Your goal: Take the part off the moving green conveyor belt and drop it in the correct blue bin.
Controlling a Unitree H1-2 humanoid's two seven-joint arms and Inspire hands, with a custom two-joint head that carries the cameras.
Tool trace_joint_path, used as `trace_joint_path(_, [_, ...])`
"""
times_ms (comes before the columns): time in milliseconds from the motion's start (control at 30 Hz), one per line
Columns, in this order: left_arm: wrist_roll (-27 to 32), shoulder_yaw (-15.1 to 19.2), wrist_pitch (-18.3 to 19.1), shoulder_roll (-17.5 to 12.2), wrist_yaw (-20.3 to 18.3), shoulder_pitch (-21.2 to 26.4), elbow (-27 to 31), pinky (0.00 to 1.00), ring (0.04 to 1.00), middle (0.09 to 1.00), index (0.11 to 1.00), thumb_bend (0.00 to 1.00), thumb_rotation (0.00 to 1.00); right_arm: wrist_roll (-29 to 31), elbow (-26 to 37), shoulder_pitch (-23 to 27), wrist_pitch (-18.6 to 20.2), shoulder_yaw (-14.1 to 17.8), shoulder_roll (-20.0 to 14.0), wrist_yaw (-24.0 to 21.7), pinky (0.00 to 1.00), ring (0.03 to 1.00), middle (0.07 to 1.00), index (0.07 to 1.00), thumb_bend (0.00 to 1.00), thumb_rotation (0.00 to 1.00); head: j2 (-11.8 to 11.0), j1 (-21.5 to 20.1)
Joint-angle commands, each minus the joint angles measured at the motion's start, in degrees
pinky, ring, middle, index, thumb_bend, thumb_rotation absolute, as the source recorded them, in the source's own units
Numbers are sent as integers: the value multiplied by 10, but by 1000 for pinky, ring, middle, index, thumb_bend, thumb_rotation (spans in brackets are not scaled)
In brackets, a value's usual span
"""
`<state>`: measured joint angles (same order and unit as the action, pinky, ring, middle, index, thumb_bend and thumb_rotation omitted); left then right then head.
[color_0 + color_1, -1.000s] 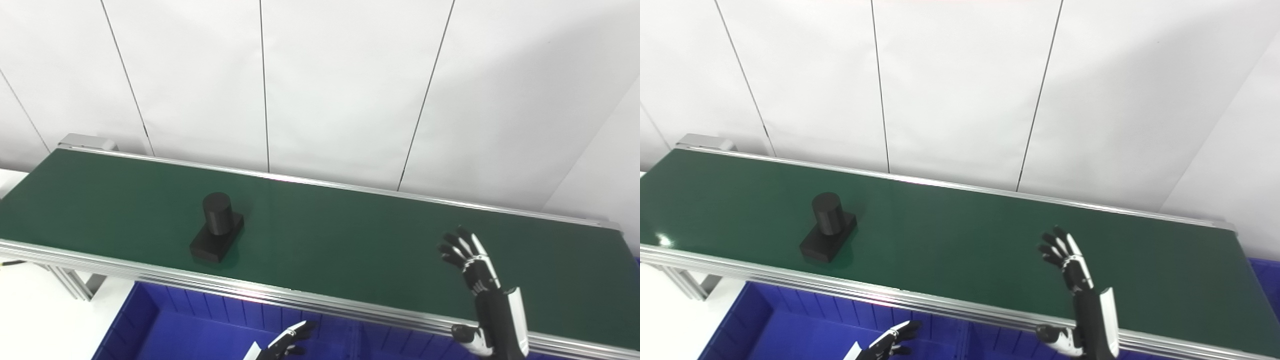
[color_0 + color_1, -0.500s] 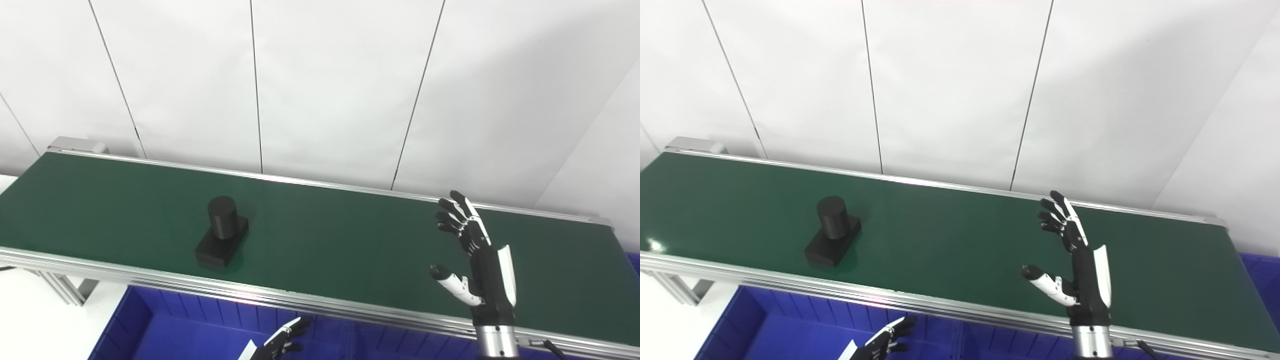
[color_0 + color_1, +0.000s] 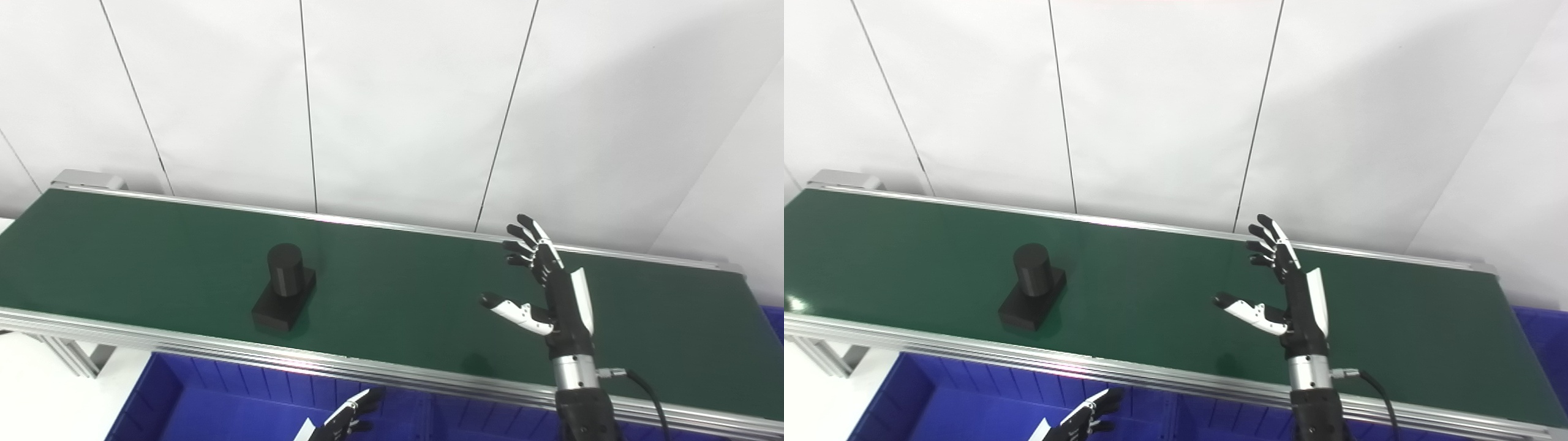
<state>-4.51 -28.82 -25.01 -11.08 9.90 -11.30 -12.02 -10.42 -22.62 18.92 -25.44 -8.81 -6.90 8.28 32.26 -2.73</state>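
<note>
Part: black part, a short upright cylinder on a flat rectangular base, stands on the green conveyor belt in its left half, closer to the near rail than the far one.
Right hand: right hand is raised above the belt's right half, fingers spread and pointing up and away, thumb stretched out to the left toward the part; it holds nothing and is well apart from the part.
Left hand: left hand shows only partly at the bottom edge, low over the blue bin; from what shows I cannot tell whether it is spread or closed.
Bins: blue bin lies below the near rail at the left, and a divider suggests a second compartment to its right; a sliver of another blue bin shows past the belt's right end. Nothing visible says which is the correct one.
Step in hand: by my reading, the right hand is poised with an open span, waiting for or approaching the part; no grasp is made yet.
Next move: likely needs the right hand to meet the part on the moving belt, lower around the cylinder and close on it, timing the closure to the belt's travel.
Risk: closing too early or late could knock the part over.
</note>
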Motion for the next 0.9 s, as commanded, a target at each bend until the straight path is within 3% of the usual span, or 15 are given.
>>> trace_joint_path(0, [-10, -1, -19, 4, 4, 4, 13, 803, 897, 912, 879, 818, 1000, 5, -8, 30, -14, 5, 8, -5, 713, 779, 851, 915, 956, 418, 0, 2])
trace_joint_path(167, [-9, -3, -19, 3, 2, 5, 13, 812, 899, 916, 876, 794, 989, 15, -39, 46, -14, 8, 24, -10, 732, 786, 849, 916, 952, 363, -1, 2])
trace_joint_path(567, [-4, -6, -19, 7, -10, 4, 12, 864, 924, 931, 888, 772, 986, -55, -108, 95, -1, -8, 38, -2, 685, 787, 876, 901, 969, 339, -2, 4])
trace_joint_path(867, [-16, -14, -19, 15, 2, 1, 13, 858, 919, 921, 885, 766, 979, -99, -111, 117, 71, -27, 39, -16, 625, 805, 885, 893, 1000, 426, 0, 8])
